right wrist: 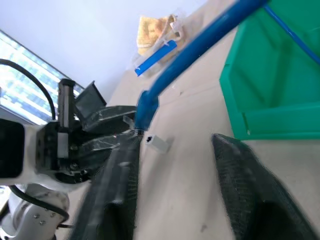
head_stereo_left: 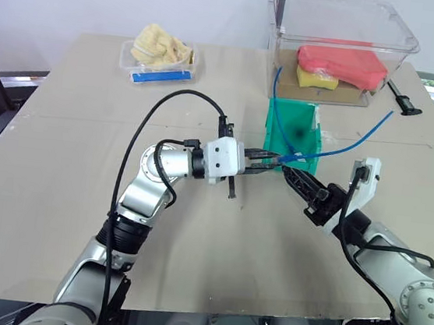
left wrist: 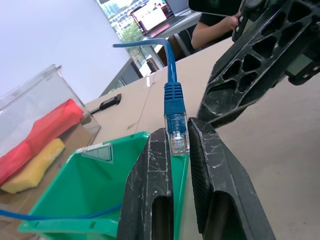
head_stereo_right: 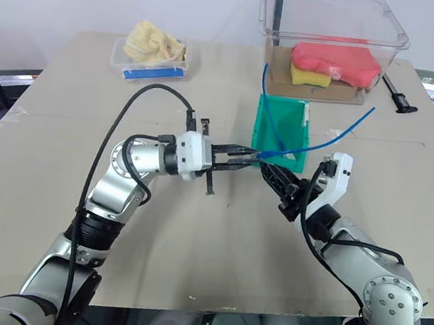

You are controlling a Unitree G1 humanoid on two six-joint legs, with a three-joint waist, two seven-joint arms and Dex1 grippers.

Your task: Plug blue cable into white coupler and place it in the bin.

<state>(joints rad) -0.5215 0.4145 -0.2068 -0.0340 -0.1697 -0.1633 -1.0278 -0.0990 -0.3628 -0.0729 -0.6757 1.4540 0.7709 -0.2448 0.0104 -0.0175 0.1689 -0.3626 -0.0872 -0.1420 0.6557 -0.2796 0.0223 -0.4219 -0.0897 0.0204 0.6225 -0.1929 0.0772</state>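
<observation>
My left gripper (head_stereo_left: 276, 161) is shut on the clear plug (left wrist: 177, 137) of the blue cable (head_stereo_left: 344, 149) and holds it level just in front of the green bin (head_stereo_left: 270, 125). From the plug the cable runs right and up, and another stretch loops through the bin. My right gripper (head_stereo_left: 290, 175) points at the plug from the right, close under it. Its fingers (right wrist: 117, 185) stand apart in the right wrist view with nothing between them. The white coupler (right wrist: 159, 143) lies on the table below the plug.
A large clear tub (head_stereo_left: 340, 43) holding red and yellow sponges stands behind the bin. A shallow clear tray (head_stereo_left: 160, 54) with yellow cloth sits at the back left. A black tool (head_stereo_left: 403, 101) lies at the back right. A person (left wrist: 215, 25) sits beyond the table.
</observation>
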